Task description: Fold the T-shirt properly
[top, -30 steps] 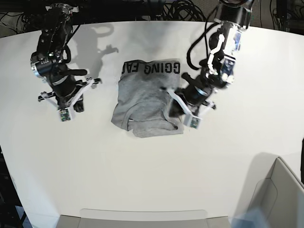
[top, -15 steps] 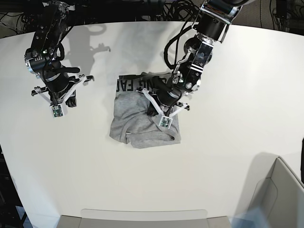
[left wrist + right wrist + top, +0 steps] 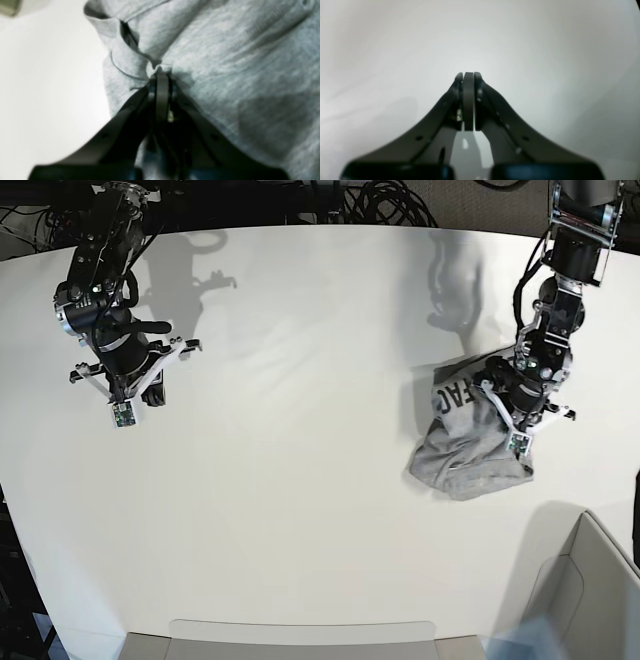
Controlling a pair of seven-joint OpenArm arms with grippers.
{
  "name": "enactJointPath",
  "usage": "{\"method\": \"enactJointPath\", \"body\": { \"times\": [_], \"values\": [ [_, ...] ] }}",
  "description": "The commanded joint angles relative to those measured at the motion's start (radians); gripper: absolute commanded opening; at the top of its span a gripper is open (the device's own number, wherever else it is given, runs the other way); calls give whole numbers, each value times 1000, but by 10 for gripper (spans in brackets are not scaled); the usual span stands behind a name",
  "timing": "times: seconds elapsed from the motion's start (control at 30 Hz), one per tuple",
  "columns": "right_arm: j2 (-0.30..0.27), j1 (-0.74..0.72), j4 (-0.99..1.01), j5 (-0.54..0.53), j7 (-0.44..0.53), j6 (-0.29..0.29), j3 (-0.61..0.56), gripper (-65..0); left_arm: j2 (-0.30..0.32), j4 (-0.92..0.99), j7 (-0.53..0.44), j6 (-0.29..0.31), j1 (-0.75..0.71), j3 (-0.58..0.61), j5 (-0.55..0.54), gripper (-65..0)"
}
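While the right claw (image 3: 127,398) hangs clenched on nothing above the white surface (image 3: 300,480), the left claw (image 3: 162,75) presses on the crumpled grey T-shirt (image 3: 470,450).

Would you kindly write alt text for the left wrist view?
The closed left gripper presses into the light-grey T-shirt, whose wrinkled fabric fills most of the frame. The bare white table shows on the left.
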State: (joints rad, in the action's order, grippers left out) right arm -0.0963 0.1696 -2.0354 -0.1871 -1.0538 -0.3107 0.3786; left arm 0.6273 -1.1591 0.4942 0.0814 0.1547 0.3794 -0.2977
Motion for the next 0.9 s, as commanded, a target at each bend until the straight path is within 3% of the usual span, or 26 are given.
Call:
{"method": "enactJointPath", "body": {
  "times": [0.0, 0.13, 0.23, 0.37, 0.47, 0.6, 0.7, 0.8, 0.87],
  "values": [
    [-7, -11, -15, -10, 20, -2, 1, -650, 15, 0, 21, -5, 9, -1, 7, -650],
    [-4, -11, -18, -10, 19, -2, 1, -650, 16, -15, 21, -5, 42, -3, 7, -650],
    [2, -9, -23, -4, 24, -2, 1, -650, 16, -140, 27, -7, 46, -43, 7, -650],
    [-21, -9, -34, -10, 27, -11, 1, -650, -1, -424, 80, -7, -28, -277, 5, -650],
    [-81, -6, -34, -30, 93, -11, 1, -650, -90, -668, 93, -5, -102, -463, 4, -650],
    [-165, 87, -35, -101, 307, -11, -19, -650, -249, -864, 90, -4, -215, -652, 4, -650],
    [-178, 206, -35, -102, 551, -11, -69, -650, -346, -878, 67, -4, -323, -721, 2, -650],
    [-173, 362, -35, -101, 815, -5, -108, -650, -370, -878, -36, 4, -475, -735, 2, -650],
    [-178, 473, -34, -101, 921, 0, -115, -650, -373, -878, -128, 10, -577, -738, 2, -650]
  ]
}}
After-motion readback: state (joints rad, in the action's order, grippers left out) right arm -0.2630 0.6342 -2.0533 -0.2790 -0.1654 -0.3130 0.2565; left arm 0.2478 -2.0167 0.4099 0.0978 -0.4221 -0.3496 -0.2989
